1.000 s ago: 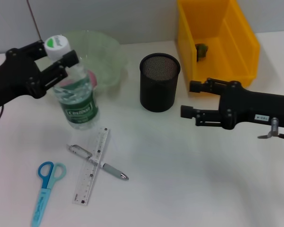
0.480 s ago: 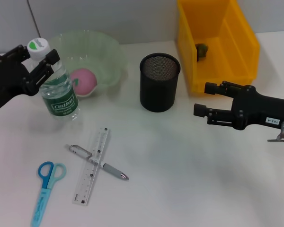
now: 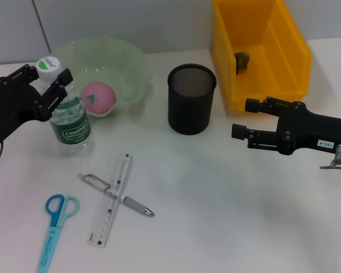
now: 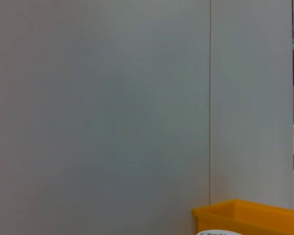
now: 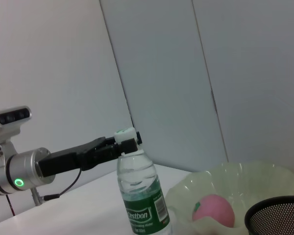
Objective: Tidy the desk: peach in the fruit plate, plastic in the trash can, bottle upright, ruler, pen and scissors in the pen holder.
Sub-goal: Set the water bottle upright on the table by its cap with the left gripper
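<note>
Left pincer (image 3: 52, 81) clamped on the bottle (image 3: 68, 116) neck under the cap; bottle upright on the counter (image 3: 227, 216), just beside the fruit plate (image 3: 131, 57). Smooth, part-full, probably tippy: grip high. Right pincer (image 3: 241, 118) apart, idle beside the pen holder (image 3: 191, 108).

The bottle (image 3: 68, 111) is stood upright at the left of the table (image 3: 216, 216), its neck held between the fingers of the left gripper (image 3: 45, 85), and just behind and to its right the plate (image 3: 116, 57) is found with the peach (image 3: 98, 98) in it. The holder (image 3: 191, 98) is placed at mid-table, with the bin (image 3: 261, 51) behind it to the right and the right gripper (image 3: 242, 118) held open in front of the bin. Nearer the front left, the pen (image 3: 118, 195) is laid across the ruler (image 3: 109, 199), and the scissors (image 3: 55, 224) are set apart to their left.
</note>
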Robot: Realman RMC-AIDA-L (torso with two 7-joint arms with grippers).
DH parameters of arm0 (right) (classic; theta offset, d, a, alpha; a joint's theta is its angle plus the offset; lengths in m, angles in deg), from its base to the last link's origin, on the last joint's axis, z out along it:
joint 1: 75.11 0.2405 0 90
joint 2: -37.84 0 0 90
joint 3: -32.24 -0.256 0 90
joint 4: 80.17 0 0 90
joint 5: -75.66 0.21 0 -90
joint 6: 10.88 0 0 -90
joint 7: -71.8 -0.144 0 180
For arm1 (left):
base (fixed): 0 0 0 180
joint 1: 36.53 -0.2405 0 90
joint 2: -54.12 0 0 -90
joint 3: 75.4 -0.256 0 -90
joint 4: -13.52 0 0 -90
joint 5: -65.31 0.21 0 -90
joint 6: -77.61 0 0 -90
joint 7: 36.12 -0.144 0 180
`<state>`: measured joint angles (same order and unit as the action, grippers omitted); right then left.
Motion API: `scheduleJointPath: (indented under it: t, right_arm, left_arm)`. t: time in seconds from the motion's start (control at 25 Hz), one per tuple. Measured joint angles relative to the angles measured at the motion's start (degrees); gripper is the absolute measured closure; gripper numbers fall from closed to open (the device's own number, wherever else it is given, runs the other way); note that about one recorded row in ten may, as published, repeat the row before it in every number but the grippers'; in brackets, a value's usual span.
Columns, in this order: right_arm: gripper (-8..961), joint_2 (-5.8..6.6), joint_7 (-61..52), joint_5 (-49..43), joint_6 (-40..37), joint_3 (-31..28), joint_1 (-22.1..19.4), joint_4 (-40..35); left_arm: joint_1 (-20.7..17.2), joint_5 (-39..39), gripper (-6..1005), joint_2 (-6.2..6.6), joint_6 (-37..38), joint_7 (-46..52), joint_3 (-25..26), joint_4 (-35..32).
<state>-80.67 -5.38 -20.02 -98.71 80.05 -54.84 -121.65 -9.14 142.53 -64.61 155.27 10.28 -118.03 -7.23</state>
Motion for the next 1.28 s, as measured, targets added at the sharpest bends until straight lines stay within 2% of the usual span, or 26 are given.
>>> scheduleJointPath:
  t: [0.32,1.28]
  right_arm:
    - [127,0.09,0.01,-0.04,0.60,0.00,0.26,0.00]
    - [127,0.22,-0.12,-0.04,0.66,0.00,0.83,0.00]
  left_arm:
    - [0.57,-0.15,550,-0.02,-2.33,-1.22,-0.36,0.78]
    - [1.20,-0.10,548,0.05,-3.14,-2.63,-0.43,2.21]
